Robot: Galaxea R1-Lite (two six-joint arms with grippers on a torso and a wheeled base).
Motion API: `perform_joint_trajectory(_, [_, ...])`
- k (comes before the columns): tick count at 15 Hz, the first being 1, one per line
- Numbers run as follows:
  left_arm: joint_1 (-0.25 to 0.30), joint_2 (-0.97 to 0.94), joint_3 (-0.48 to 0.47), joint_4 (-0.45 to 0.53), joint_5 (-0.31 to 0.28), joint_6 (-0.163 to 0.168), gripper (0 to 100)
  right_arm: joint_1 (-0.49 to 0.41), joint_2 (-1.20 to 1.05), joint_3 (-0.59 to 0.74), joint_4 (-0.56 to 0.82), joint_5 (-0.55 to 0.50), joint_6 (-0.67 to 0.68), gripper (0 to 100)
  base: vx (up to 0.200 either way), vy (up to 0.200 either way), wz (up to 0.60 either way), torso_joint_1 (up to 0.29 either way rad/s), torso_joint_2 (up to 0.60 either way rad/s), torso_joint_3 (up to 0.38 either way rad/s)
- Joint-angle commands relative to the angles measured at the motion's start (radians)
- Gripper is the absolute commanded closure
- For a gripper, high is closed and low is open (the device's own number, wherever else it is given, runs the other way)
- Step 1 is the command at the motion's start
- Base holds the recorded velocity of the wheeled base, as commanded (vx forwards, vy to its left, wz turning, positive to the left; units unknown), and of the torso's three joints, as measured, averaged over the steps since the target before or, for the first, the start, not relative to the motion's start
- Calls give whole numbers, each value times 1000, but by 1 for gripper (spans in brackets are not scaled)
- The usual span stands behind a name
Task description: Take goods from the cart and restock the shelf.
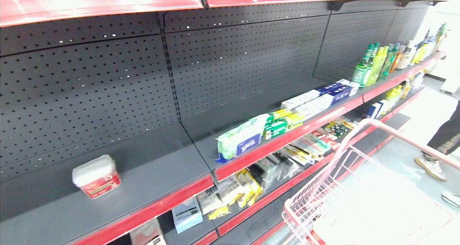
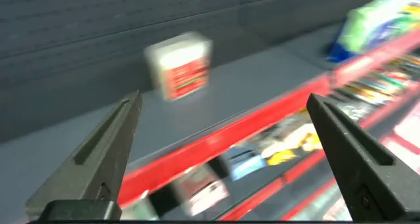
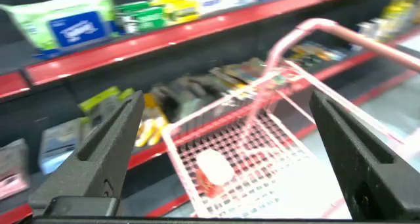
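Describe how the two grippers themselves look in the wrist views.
The left gripper and right gripper look alike: each has two matte dark grey jaws, wide at the base, tapering to blunt tips, with a shallow lengthwise recess along one face.

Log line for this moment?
left claw open, empty | right claw open, facing pink cart | red-white tub on shelf | red-white item in cart

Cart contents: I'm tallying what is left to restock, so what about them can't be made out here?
- Head view: the inside of the cart is washed out by glare, and the lower edge cuts the basket off.
- Right wrist view: one red-and-white item lies in the cart, too blurred to identify. Blur also leaves it unclear whether anything else lies in there.
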Motion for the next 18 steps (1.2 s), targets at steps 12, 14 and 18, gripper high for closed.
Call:
perform_joint_trajectory(12, [0, 1, 0, 0, 0, 0, 0, 2, 4, 0, 0, 5, -5, 0, 0, 0, -350, 1, 0, 2])
perform_joint_trajectory(14, [0, 1, 0, 0, 0, 0, 0, -3, 9, -2, 0, 6, -18, 0, 0, 0, 0, 0, 0, 0])
perform_joint_trajectory(18, [0, 1, 0, 0, 0, 0, 0, -3, 1, -2, -5, 6, -46, 0, 0, 0, 0, 0, 0, 0])
